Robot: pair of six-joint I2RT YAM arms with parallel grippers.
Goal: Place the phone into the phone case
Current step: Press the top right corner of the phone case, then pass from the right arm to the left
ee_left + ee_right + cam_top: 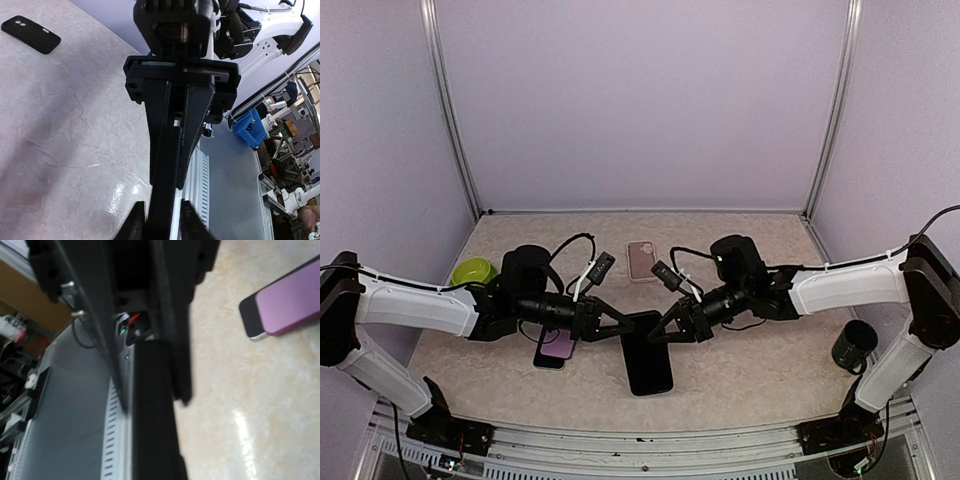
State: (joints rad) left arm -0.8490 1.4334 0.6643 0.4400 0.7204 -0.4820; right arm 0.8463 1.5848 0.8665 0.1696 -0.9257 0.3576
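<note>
Black and glossy, the phone (648, 360) hangs mid-table between left gripper (618, 328) and right gripper (662, 333); the pink case (642, 260) lies apart behind. I judge the phone stiff, slick and light, best held by its faces near one end. Left wrist: jaws opening, wider than its thickness. Right wrist: blurred, jaws closed on it.
</note>
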